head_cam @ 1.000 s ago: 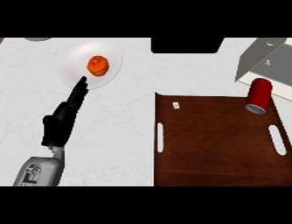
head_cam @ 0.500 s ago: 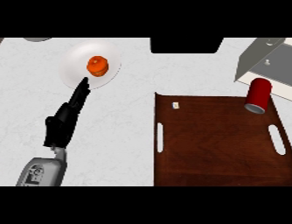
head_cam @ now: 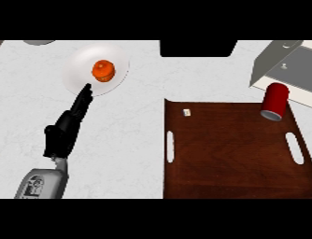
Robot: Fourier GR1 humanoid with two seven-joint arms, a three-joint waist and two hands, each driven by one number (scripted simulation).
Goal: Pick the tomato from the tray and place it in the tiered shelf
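Left hand (head_cam: 67,126) stretches open, holding nothing, fingertips at the plate (head_cam: 83,58) rim, lined up toward the tomato (head_cam: 103,70).

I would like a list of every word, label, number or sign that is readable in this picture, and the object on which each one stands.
No text can be read anywhere.
Small white tag on the brown tray: too small to read.
Grey forearm behind the left hand: dark marks, too blurred to read.
Red can, tomato and white plate: no lettering visible.
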